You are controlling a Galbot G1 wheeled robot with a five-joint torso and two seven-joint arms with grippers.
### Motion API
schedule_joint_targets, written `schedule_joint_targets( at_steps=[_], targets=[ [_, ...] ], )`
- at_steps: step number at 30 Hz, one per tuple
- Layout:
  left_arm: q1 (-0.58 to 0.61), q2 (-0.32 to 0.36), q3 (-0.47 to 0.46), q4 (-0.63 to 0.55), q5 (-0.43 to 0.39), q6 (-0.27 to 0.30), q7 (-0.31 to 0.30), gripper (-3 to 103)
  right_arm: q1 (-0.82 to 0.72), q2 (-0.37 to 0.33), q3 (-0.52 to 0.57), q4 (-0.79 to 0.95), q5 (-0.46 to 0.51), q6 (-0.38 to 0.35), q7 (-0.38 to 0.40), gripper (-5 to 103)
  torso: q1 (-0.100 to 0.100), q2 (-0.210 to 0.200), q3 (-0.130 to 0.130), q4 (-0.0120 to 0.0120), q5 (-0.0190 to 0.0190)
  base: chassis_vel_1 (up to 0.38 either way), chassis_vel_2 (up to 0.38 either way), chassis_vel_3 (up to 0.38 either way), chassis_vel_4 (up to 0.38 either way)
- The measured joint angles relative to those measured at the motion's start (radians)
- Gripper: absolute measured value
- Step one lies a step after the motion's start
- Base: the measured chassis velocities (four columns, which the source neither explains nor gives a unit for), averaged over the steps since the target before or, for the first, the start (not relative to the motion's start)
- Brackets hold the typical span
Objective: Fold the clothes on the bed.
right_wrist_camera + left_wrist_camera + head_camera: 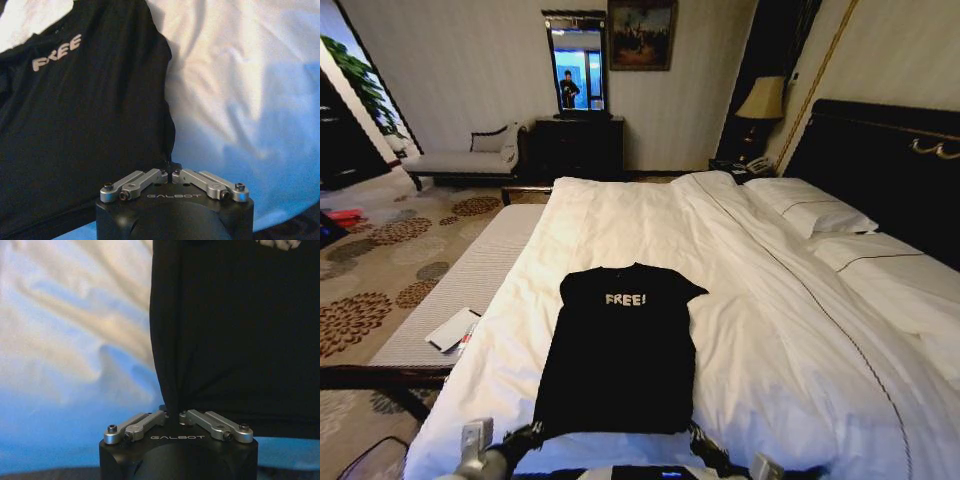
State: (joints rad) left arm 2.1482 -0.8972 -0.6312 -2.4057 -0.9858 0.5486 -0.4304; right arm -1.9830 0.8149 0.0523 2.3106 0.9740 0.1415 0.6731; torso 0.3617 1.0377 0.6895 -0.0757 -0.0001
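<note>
The clothes (620, 360) are one black T-shirt with white "FREE!" lettering, lying flat, chest up, on the near part of the white bed (770, 300). Its hem is closest to me. My left gripper (525, 435) is at the hem's left corner. In the left wrist view the left gripper (172, 412) is shut, pinching the black fabric (240, 330), which puckers toward the tips. My right gripper (705, 442) is at the hem's right corner. The right wrist view shows the right gripper (171, 172) shut on the shirt's edge (85, 115).
A striped bench (470, 270) runs along the bed's left side with a flat white device (452, 330) on it. Pillows (810, 210) and a dark headboard (890, 170) are at the right. A chaise longue (465, 160) and a dresser (578, 145) stand by the far wall.
</note>
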Motion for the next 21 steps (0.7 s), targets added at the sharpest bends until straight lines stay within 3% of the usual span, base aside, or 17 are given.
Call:
schedule_joint_targets(
  at_steps=[18, 19, 21],
  targets=[
    [0.056, -0.016, 0.017, 0.029, 0.124, -0.047, 0.023, -2, -0.037, 0.023, -0.061, -0.026, -0.133, 0.032, 0.005, -2, 0.000, 0.000, 0.000, 0.0002, 0.0004, 0.000, 0.000, 0.000, 0.000],
    [0.056, -0.017, 0.014, 0.020, 0.135, -0.048, 0.025, 3, -0.037, 0.025, -0.061, -0.025, -0.149, 0.037, 0.004, 3, 0.000, 0.000, 0.000, 0.0002, 0.0004, 0.000, 0.000, 0.000, 0.000],
    [0.056, -0.017, 0.008, 0.012, 0.151, -0.049, 0.025, 8, -0.037, 0.026, -0.058, -0.021, -0.161, 0.041, 0.005, 3, 0.000, 0.000, 0.000, 0.0003, 0.0004, 0.000, 0.000, 0.000, 0.000]
  ],
)
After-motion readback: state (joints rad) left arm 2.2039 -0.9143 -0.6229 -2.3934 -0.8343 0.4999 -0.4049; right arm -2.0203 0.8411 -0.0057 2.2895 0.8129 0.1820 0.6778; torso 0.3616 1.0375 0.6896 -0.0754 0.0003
